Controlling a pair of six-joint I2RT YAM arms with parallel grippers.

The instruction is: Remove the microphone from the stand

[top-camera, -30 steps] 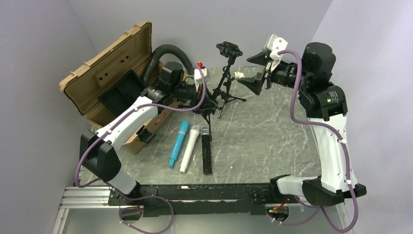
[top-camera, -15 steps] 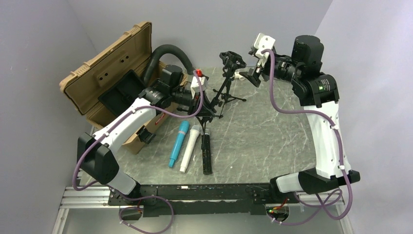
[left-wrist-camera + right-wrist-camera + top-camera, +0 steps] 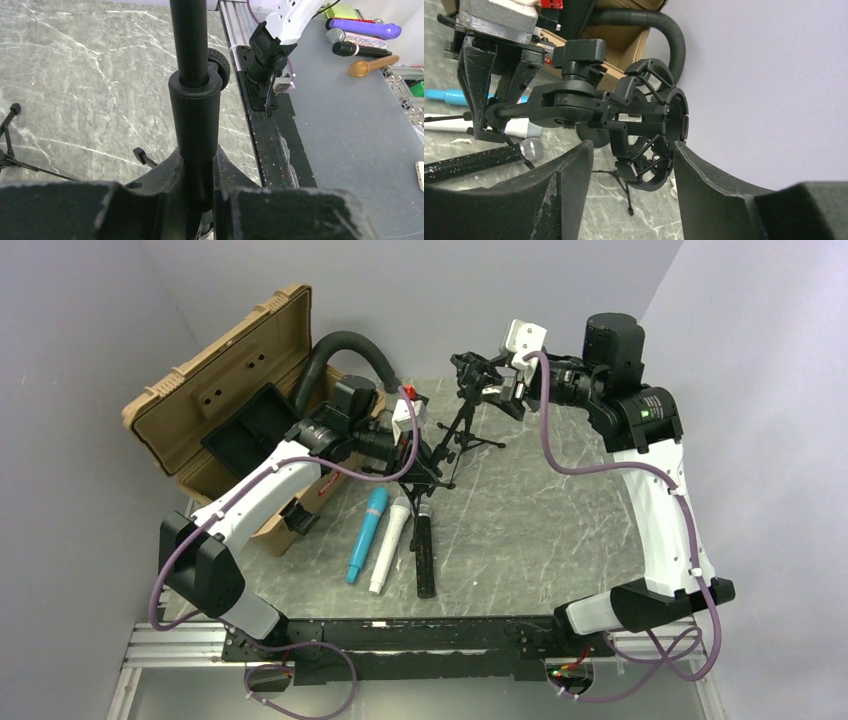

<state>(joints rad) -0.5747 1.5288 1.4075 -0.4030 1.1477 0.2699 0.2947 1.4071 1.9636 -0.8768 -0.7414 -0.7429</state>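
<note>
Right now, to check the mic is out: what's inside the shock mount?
Only its own black bands show inside the mount, no mic. The right hand straddles it; its frame hides the far side.

White arm shells [image 3: 262,490], black joints [image 3: 205,575] and tools [image 3: 629,150], purple cables [image 3: 560,455], perhaps one green light [image 3: 641,411].

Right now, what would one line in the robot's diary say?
left pincer: shut on stand pole | right pincer: open, straddling shock mount | blue microphone, white microphone, black microphone: flat on table
</note>
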